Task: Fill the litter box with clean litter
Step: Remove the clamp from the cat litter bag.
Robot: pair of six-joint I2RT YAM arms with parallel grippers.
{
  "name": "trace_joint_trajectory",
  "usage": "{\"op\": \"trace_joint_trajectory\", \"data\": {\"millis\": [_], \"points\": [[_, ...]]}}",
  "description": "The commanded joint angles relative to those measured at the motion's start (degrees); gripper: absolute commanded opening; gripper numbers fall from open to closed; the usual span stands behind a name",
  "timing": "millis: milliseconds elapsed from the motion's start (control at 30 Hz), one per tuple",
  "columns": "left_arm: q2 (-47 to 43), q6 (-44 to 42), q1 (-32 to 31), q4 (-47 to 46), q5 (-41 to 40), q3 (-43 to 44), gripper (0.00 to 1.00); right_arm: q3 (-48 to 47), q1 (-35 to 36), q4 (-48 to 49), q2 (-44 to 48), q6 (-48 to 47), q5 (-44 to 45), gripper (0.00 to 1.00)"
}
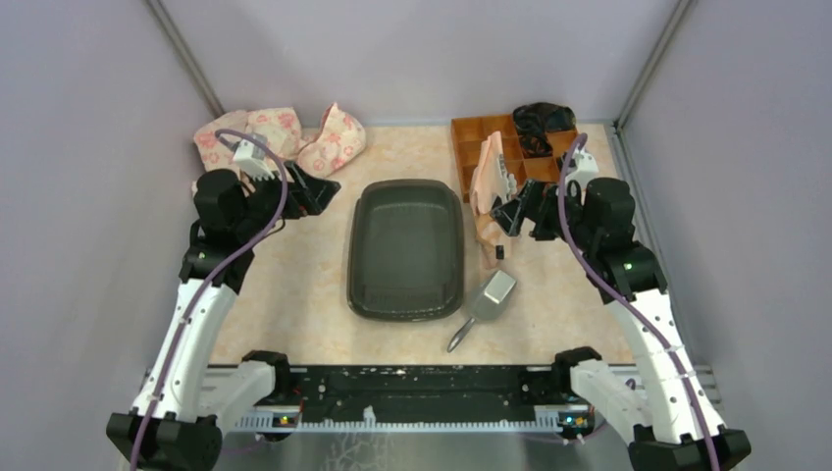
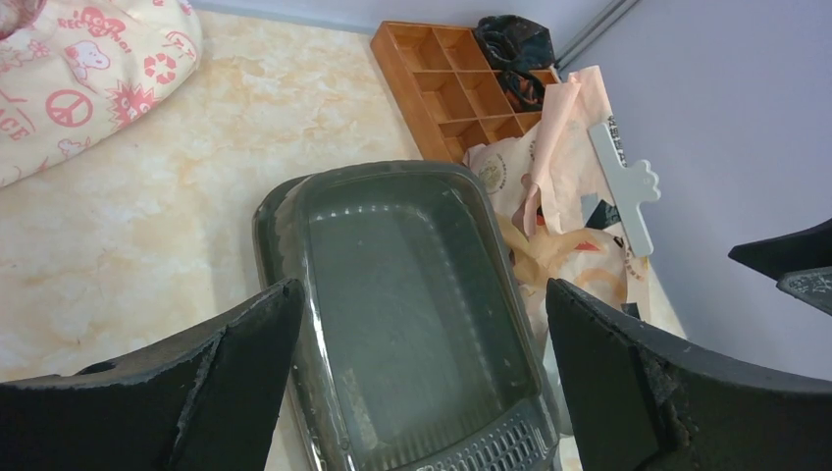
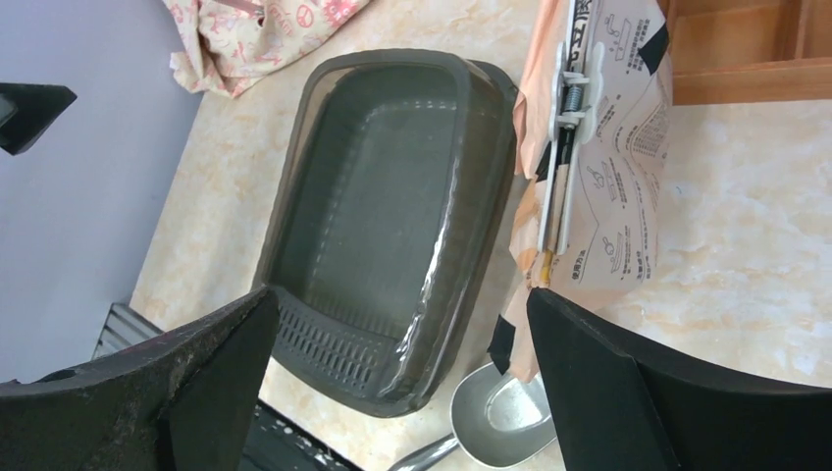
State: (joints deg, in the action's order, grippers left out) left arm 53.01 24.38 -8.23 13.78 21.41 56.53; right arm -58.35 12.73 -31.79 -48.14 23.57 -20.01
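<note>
The dark grey litter box (image 1: 405,250) lies in the middle of the table, and its inside looks bare. It also shows in the left wrist view (image 2: 412,294) and the right wrist view (image 3: 383,196). No light-green litter granules are in view. A peach-pink litter bag (image 1: 488,191) stands at the box's right rim, closed by a white clip (image 2: 623,182). My left gripper (image 1: 319,191) is open and empty above the box's far-left corner. My right gripper (image 1: 510,214) is open and empty just right of the bag (image 3: 608,167).
A grey metal scoop (image 1: 491,299) lies right of the box's near corner, also in the right wrist view (image 3: 500,417). An orange organiser tray (image 1: 510,142) holding a dark bundle (image 1: 543,118) stands back right. Pink printed cloth bags (image 1: 280,137) lie back left.
</note>
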Motion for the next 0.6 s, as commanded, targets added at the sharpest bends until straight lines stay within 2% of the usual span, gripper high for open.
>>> {"op": "trace_joint_trajectory", "data": {"millis": [0,400,567], "points": [[0.71,-1.63,-0.56,-1.33,1.53,0.14,0.99,-2.66,0.47,1.03,1.77,-0.07,2.06,0.98],[4.68,-5.45,-1.55,0.44,5.58,3.05,0.99,-3.39,0.50,0.97,-0.86,1.35,2.09,0.99],[6.99,-5.26,-5.04,-0.92,4.30,3.59,0.99,-3.87,0.54,2.77,-1.93,4.95,-2.27,0.99]]}}
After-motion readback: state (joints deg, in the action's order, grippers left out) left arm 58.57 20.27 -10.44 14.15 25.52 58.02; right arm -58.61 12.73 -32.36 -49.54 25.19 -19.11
